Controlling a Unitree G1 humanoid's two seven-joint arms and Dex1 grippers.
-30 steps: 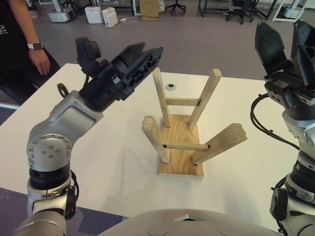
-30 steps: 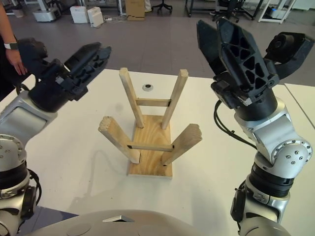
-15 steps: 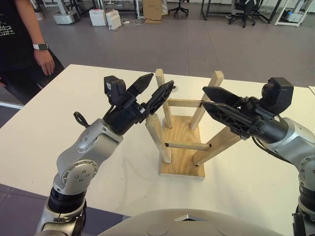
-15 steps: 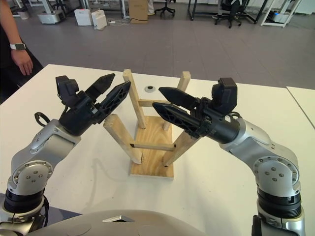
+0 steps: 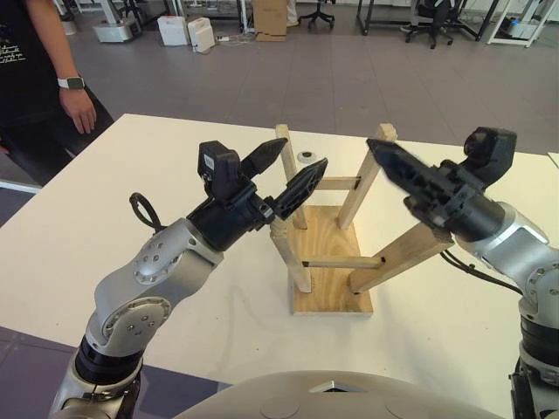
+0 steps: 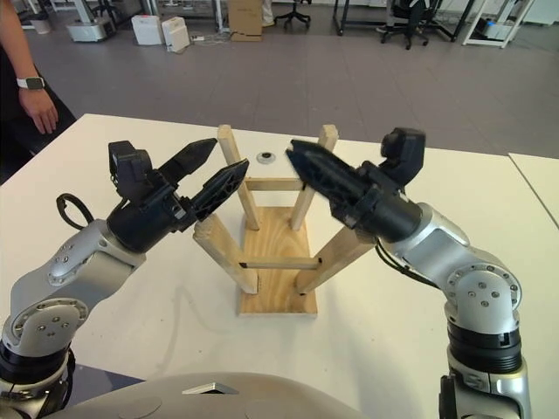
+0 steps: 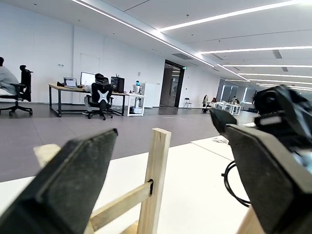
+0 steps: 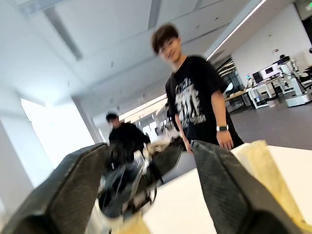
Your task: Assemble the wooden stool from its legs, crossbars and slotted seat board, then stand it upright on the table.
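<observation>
The white surface (image 5: 419, 349) carries the stool (image 5: 332, 262), which lies upside down near the middle: its seat board (image 5: 327, 236) is flat on the surface and all four legs point up and splay outward. It looks fully put together, so the step left is probably turning it over.

The left claw (image 5: 304, 154) comes in from the stool's left with its jaws spread wide, just above the top of the near-left leg (image 5: 293, 262). I cannot tell whether it touches that leg. The right claw (image 6: 306, 157) reaches in from the right, only partly open and holding nothing. It hangs over the near-right leg (image 5: 397, 259), with its tips up beside the far-right leg (image 5: 356, 196).

What matters for the flip is that each leg's long axis runs upward and away from the board, so the leg tops sit nearest the claws. Each arm is closer to the pair on its own side.

The far crossbar (image 5: 336, 183) and near crossbar (image 5: 341, 262) run left to right between the legs, level with the surface
</observation>
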